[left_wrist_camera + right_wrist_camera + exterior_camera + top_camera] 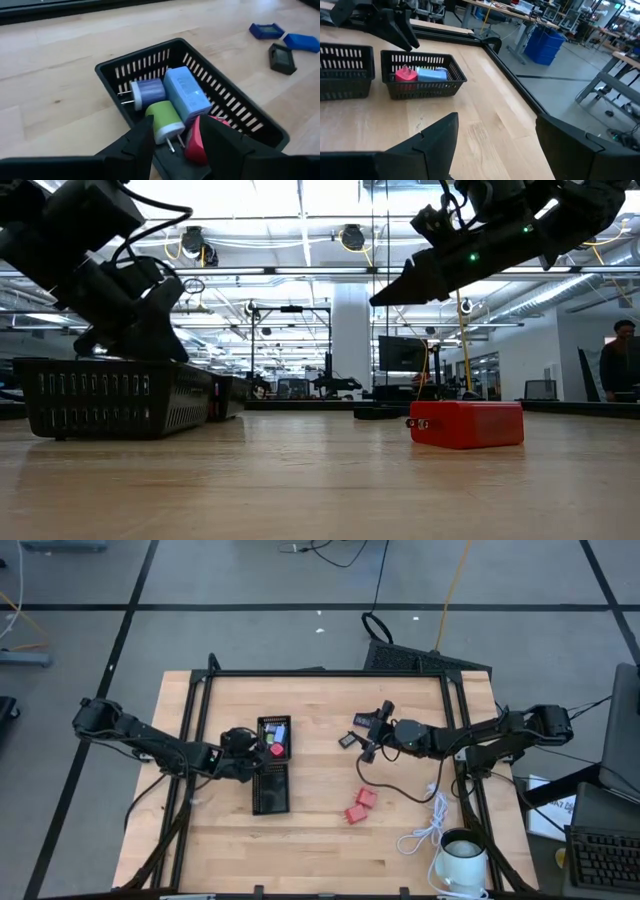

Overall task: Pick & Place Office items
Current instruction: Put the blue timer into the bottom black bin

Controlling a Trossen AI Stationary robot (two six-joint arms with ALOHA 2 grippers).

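Two black slotted baskets are shown end to end on the wooden table; the farther one is seen to hold a purple charger plug, a blue plug, a green plug and a red plug, grouped at one end, apparently where each was dropped. The left gripper is positioned at nine o'clock of that basket, just over its rim, its fingers parted with nothing between them, which suggests a release. The right gripper is held over the table at three o'clock, fingers spread wide and empty. Two red plugs lie at five o'clock, still to be collected; a dark piece lies just beside the right gripper.
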